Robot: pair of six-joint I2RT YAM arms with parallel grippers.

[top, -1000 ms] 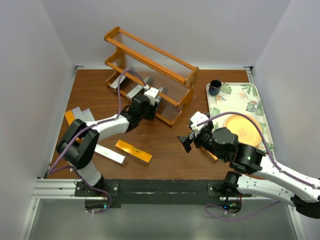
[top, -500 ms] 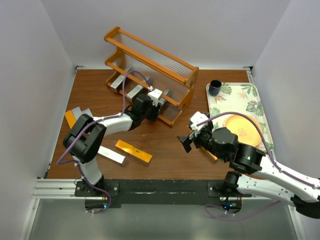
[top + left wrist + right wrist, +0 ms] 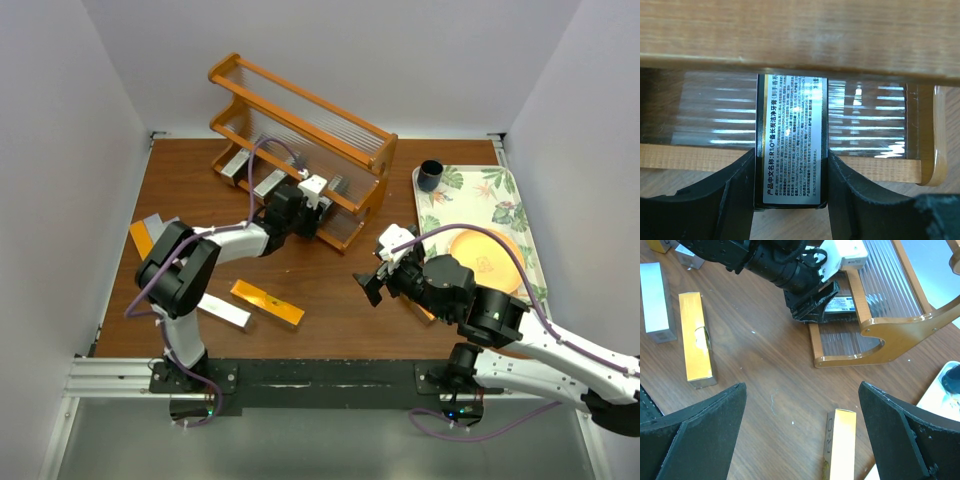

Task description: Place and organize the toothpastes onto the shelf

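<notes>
The orange-brown wooden shelf (image 3: 300,125) stands at the back of the table. Two silver toothpaste cartons (image 3: 268,183) lie on its lowest tier. My left gripper (image 3: 318,203) is at that tier's front edge, shut on a silver carton with dark print (image 3: 791,145) that reaches in over the ribbed panel under the wooden rail (image 3: 790,30). My right gripper (image 3: 372,285) is open and empty above the table, over the end of an orange carton (image 3: 841,445). An orange carton (image 3: 266,303) and a silver one (image 3: 222,310) lie at front left. More cartons (image 3: 150,232) lie at the left edge.
A leaf-patterned tray (image 3: 520,200) sits at the right with a dark cup (image 3: 430,175) and an orange plate (image 3: 485,255). White walls close in the table on three sides. The right wrist view shows the shelf's end (image 3: 890,340) and my left gripper (image 3: 810,295).
My left gripper has moved up and right toward the shelf, carrying the carton further onto the lowest tier. The right arm has not moved.
</notes>
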